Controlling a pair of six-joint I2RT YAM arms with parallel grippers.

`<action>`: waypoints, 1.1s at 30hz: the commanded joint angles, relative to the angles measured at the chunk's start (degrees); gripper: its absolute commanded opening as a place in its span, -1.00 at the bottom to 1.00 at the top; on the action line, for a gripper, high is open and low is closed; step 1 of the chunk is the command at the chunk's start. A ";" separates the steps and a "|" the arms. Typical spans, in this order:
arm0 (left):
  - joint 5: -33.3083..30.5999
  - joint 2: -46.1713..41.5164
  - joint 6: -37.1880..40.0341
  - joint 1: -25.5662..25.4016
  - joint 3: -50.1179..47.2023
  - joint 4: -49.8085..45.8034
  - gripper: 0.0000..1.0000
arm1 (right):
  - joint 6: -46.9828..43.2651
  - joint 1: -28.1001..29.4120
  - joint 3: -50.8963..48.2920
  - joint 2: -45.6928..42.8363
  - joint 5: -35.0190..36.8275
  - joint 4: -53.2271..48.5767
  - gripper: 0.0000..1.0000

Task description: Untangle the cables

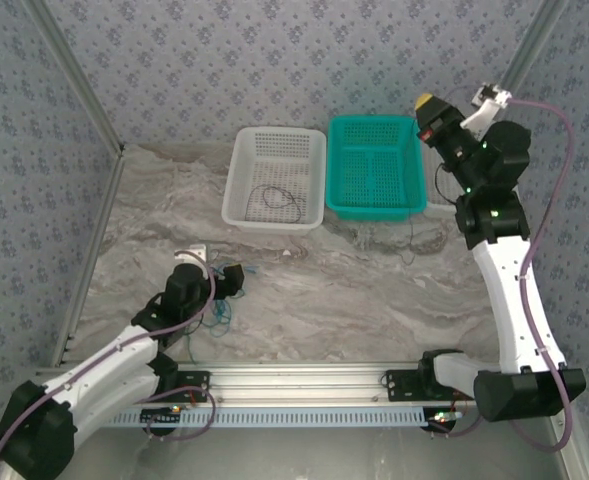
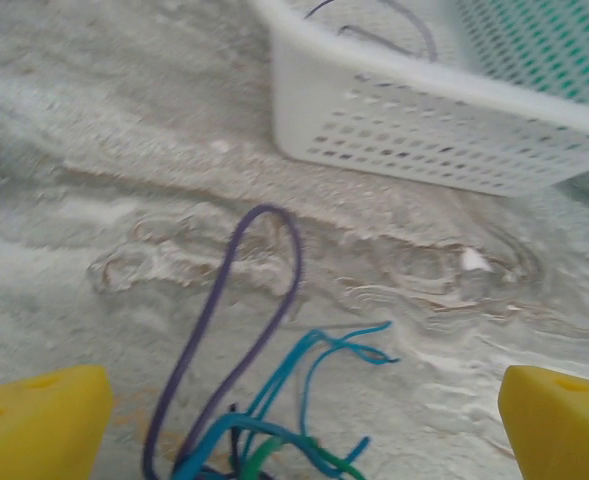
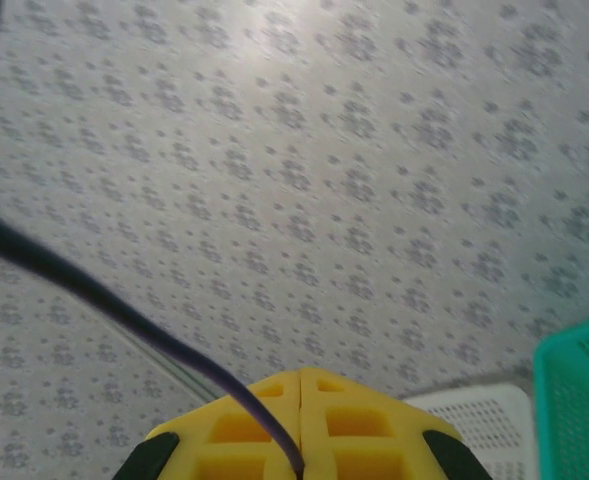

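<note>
**Left arm: lift one strand clear of the knot**

The left gripper (image 2: 299, 405) hangs low over the table (image 2: 94, 200), its fingers (image 2: 44, 415) spread wide and gripping nothing. The knot of cables (image 2: 264, 435) lies between them, blue and green strands crossing at its core. A purple loop (image 2: 270, 208) runs out just ahead of the fingertips, clear of the rest. Close on that loop alone, then draw slowly away from the knot. Beyond stands the white basket (image 2: 424, 130), a thin dark wire (image 1: 274, 198) inside. The right gripper (image 3: 301, 390), raised high, is pinched together on a purple-black cable (image 3: 104, 300).
</note>
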 commanded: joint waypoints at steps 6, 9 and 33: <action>6.72 -9.38 2.52 0.24 6.00 -6.27 0.99 | -5.57 9.02 20.80 9.77 0.42 1.25 -1.00; 5.94 -12.14 1.79 0.26 8.89 -10.44 0.99 | -5.54 11.88 28.72 16.51 0.97 1.51 -1.00; -5.54 -3.07 -16.16 2.00 24.09 -36.90 0.80 | -30.74 25.72 59.84 67.81 4.26 -34.17 0.42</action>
